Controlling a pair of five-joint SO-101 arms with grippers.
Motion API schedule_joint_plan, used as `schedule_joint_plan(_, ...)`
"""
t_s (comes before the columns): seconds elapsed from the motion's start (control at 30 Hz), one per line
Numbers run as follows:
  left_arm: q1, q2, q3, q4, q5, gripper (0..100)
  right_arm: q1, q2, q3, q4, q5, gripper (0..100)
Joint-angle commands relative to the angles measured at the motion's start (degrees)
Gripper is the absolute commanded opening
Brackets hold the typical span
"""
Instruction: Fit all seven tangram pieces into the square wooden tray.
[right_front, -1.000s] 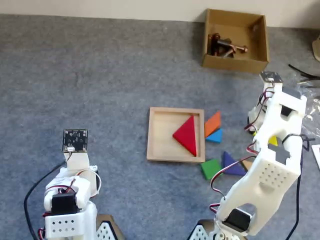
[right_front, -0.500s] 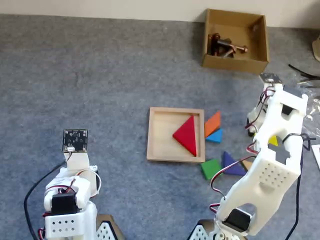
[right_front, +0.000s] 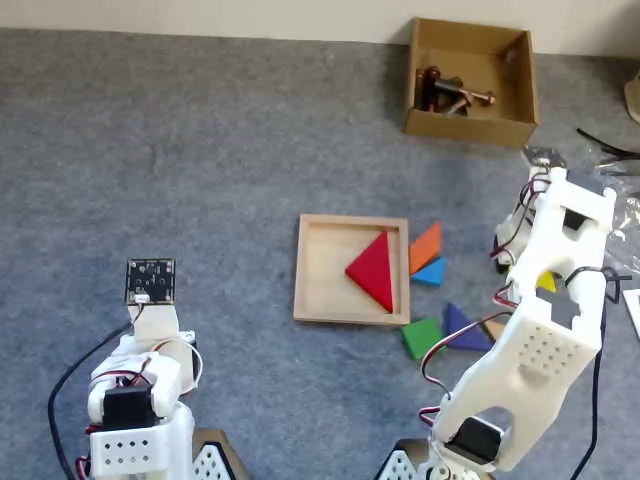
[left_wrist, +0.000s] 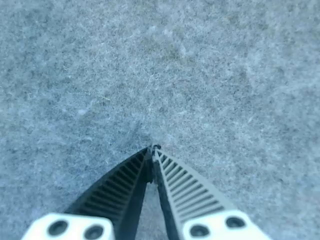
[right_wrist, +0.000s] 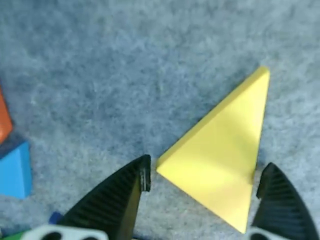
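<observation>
Two arms are standing at the table's near edge, one by each corner. The left pincer (left_wrist: 152, 150) is hanging clenched, tips touching, over bare grey felt by the near left corner, grasping nothing. The right pincer (right_wrist: 205, 175) is hovering released toward the right edge, its fingers straddling the yellow triangle (right_wrist: 220, 160), which is lying flat on the felt; whether they are touching it I cannot tell.

A green square (right_front: 421, 337) is lying just off the near right corner of the wooden tray (right_front: 312, 295), with a purple triangle (right_front: 462, 325) beside it and a tan piece (right_front: 492, 328) partly hidden under the right arm. The tray is sitting mid-table, and a red triangle (right_front: 375, 270) is lying inside it against its right wall. Just outside that wall, an orange piece (right_front: 427, 245) and a blue piece (right_front: 430, 271) are lying touching each other.

At the far edge a cardboard box (right_front: 465, 128) is holding some brown objects.
</observation>
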Motion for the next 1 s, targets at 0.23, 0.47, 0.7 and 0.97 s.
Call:
schedule_joint_plan(0.23,-0.48,0.4,1.19,0.44,0.09,0,-0.48,-0.75,-2.77,0.57,-0.53,30.2)
schedule_joint_plan(0.47,-0.48,0.4,1.19,0.44,0.09,0,-0.48,-0.75,-2.77,0.57,-0.53,23.5)
schedule_joint_plan(0.7,-0.48,0.4,1.19,0.44,0.09,0,-0.48,-0.75,-2.86,0.13,-0.26,23.1)
schedule_joint_plan(0.97,-0.48,0.4,1.19,0.44,0.09,0,-0.4,-0.66,-2.77,0.13,-0.35,23.1)
